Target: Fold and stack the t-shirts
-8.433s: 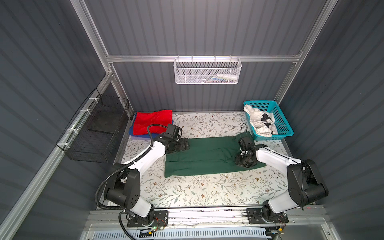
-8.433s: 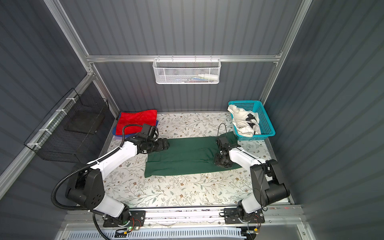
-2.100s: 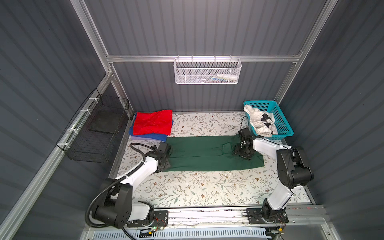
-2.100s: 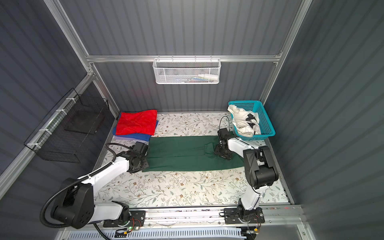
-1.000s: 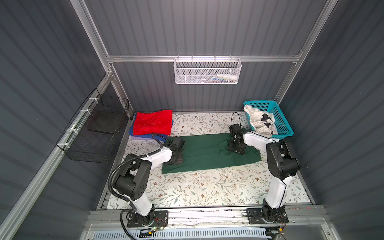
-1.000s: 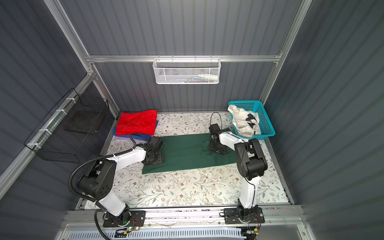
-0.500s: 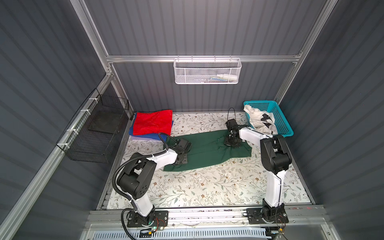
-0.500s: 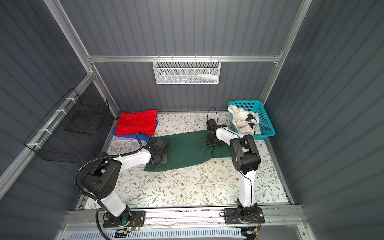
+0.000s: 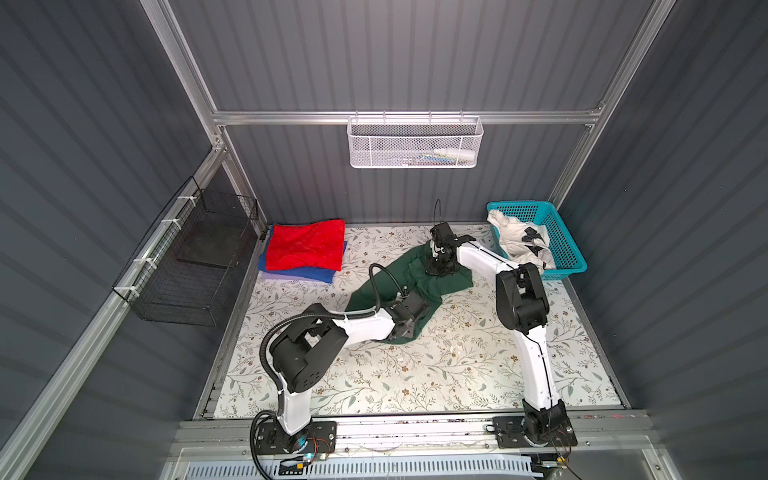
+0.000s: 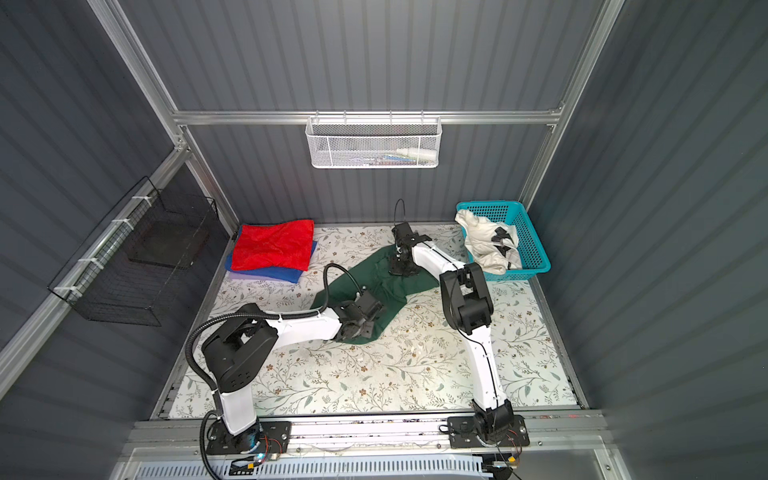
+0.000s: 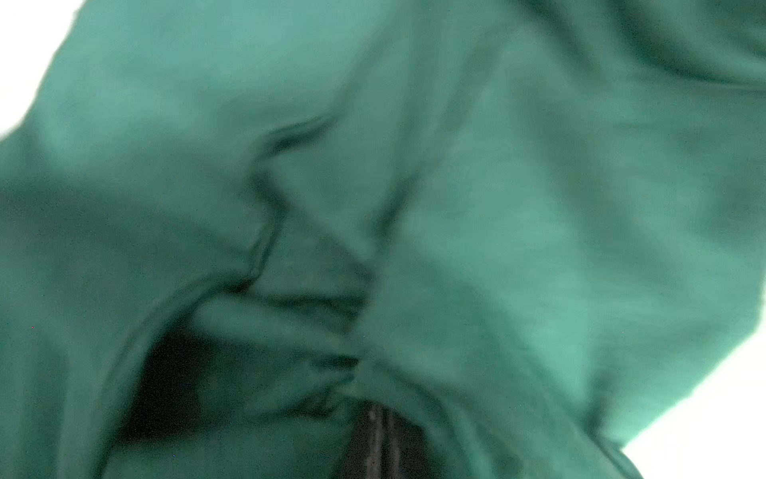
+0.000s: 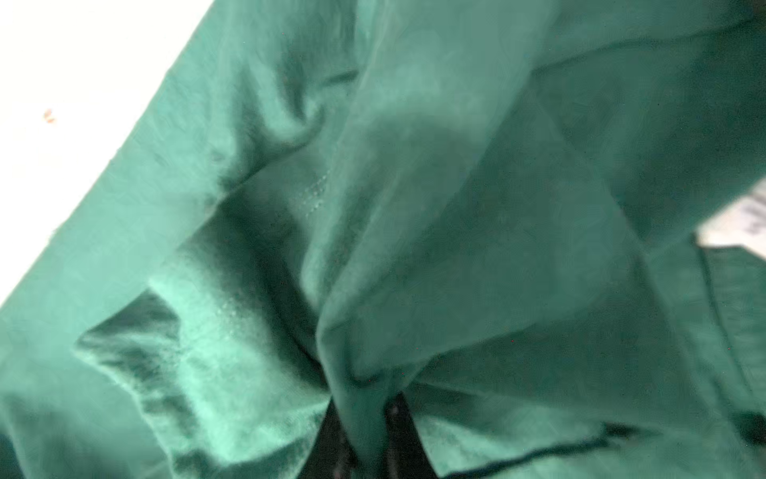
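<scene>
- Two grips hold the green shirt (image 9: 395, 276): left fingers (image 11: 375, 435) clenched on its near end, right fingers (image 12: 398, 431) clenched on its far end.
- Shirt lies slantwise on the bench (image 9: 415, 374), bunched.
- Move both ends evenly; keep edges aligned.

turquoise basket (image 9: 563, 249) on floral mat (image 9: 415, 374), white mesh tray (image 9: 415, 143) hung behind.

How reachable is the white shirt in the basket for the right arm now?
Probably not yet: the right gripper is shut on the green shirt. Otherwise the white shirt lies close, uncovered.
</scene>
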